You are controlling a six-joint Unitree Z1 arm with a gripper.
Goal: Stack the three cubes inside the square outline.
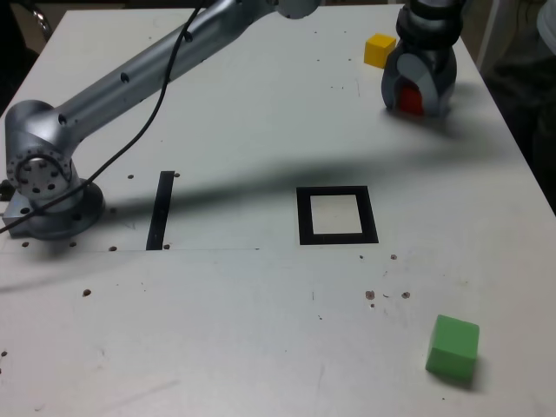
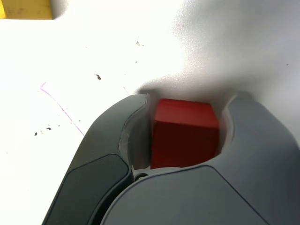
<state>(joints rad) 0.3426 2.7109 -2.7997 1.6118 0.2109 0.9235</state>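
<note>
here the red cube [image 2: 184, 133] sits between the gripper [image 2: 180, 105] jaws.

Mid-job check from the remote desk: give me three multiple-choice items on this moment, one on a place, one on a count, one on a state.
1. Where does the green cube lie?
A. inside the square outline
B. on the table, nearer the camera than the outline
C. on the yellow cube

2. How many cubes stand inside the outline?
A. none
B. one
C. two

3. What sits between the jaws of the gripper?
A. nothing
B. the yellow cube
C. the red cube

Key: B, it lies alone near the front edge; A, the outline's white centre is bare; C, the wrist view shows red between the jaws.
</note>
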